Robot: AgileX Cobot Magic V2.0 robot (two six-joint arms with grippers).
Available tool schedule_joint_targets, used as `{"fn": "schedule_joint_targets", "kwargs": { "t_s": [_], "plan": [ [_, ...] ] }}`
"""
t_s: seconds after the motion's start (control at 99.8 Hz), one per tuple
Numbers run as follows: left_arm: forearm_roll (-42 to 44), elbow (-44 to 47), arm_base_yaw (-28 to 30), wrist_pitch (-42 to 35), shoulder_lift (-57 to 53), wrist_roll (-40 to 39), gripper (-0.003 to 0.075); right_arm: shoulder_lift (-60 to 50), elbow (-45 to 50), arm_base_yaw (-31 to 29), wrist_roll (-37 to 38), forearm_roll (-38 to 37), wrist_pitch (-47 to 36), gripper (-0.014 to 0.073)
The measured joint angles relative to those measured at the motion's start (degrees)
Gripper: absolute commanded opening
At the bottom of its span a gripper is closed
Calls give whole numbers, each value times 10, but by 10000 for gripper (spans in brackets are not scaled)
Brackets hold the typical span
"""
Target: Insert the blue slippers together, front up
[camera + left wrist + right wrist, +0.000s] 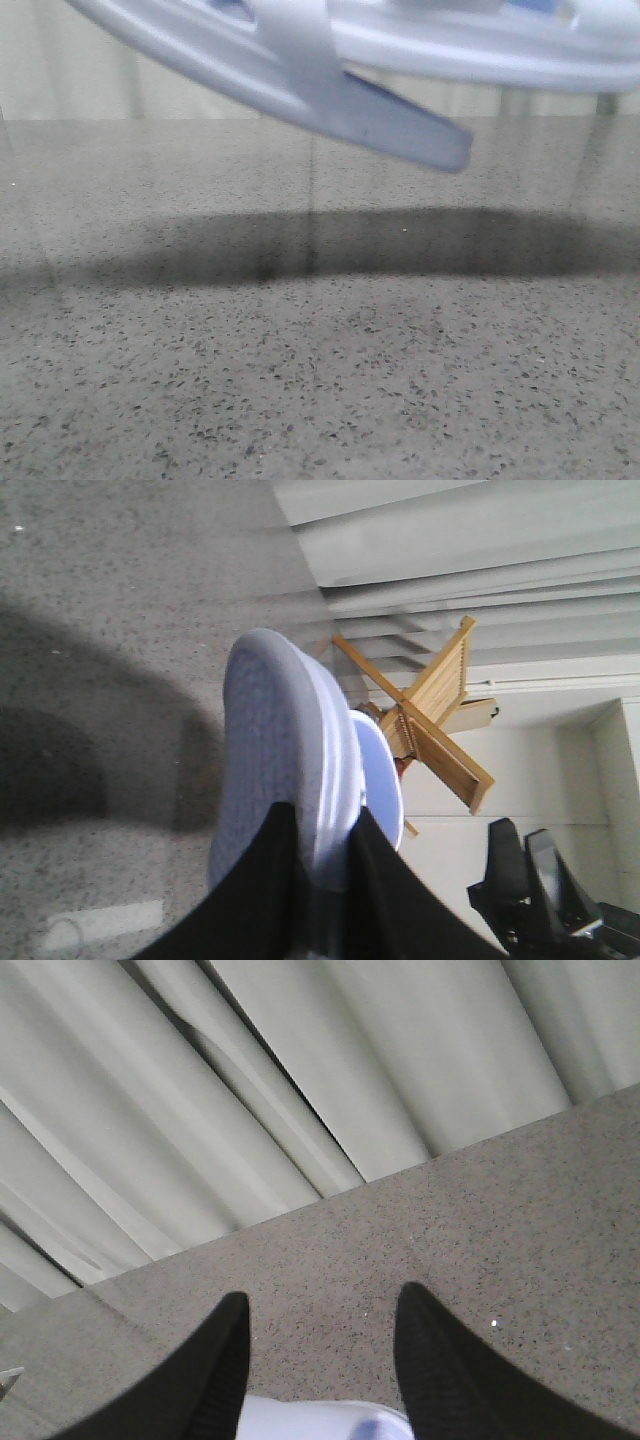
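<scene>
The speckled table (330, 390) lay bare across the front view, open for a gripper to pass beneath the blue slippers (300, 70), which hung above it and blocked the upper space. Beyond the far edge, pale curtains (300, 1070) and a wooden folding frame (430, 715) stood

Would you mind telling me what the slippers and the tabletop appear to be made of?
The blue slippers look like moulded foam, matte: thick one-piece sole with fine stippled tread. The table looks like speckled stone or terrazzo-type laminate, slightly glossy; which one is unclear.
</scene>
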Motion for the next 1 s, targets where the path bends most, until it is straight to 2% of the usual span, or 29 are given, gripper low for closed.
{"fn": "schedule_joint_targets", "kwargs": {
  "t_s": [0.371, 0.721, 0.842, 1.002],
  "plan": [
    [0, 0, 0, 2, 99, 47, 16, 0, 0, 0, 0, -3, -2, 283],
    [-4, 0, 0, 2, 127, 71, 22, 0, 0, 0, 0, -3, -2, 282],
    [-5, 0, 0, 0, 127, 77, 99, 0, 0, 0, 0, -3, -4, 282],
    [-8, 0, 0, -5, 127, 93, 309, 0, 0, 0, 0, -3, -6, 281]
  ]
}}
